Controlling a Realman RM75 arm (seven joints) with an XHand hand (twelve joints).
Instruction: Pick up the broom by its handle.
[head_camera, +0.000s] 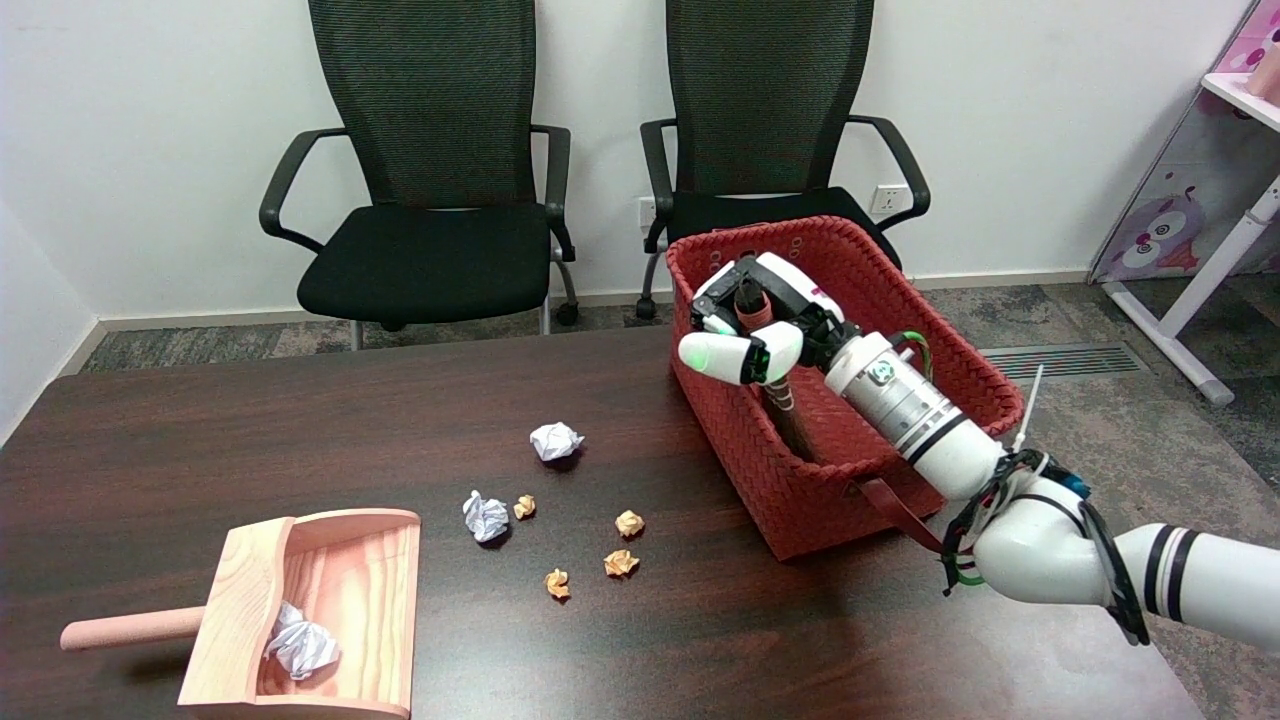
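Head view shows the right hand (757, 320) inside the top of a red woven basket (940, 330), its fingers wrapped around the dark, reddish handle of the broom (752, 300). The handle's end pokes up between the fingers, and a lower stretch of the broom (785, 400) runs down into the basket below the hand, where it has pale bands around it (the brush's dark bristles show below them). The white arm (1010, 500) reaches in from the table's near right corner, crossing over the basket's near right rim, with black cables bundled at its bend.

The basket stands on the dark wooden table (700, 620) toward the far right edge, with a strap (895, 510) hanging down its near side.

Left of the basket, around the middle of the table, lie crumpled paper balls: a white one (556, 440) nearest the basket, another white one (486, 517) closer to the near edge, and small orange ones (628, 523) scattered beside them, all apart from one another.

At the near left corner sits a pale wooden dustpan (340, 560) with its round handle (130, 630) pointing toward the left edge. One white paper ball (300, 645) lies inside it.

Beyond the far edge, two black office chairs (440, 230) stand against the white wall.
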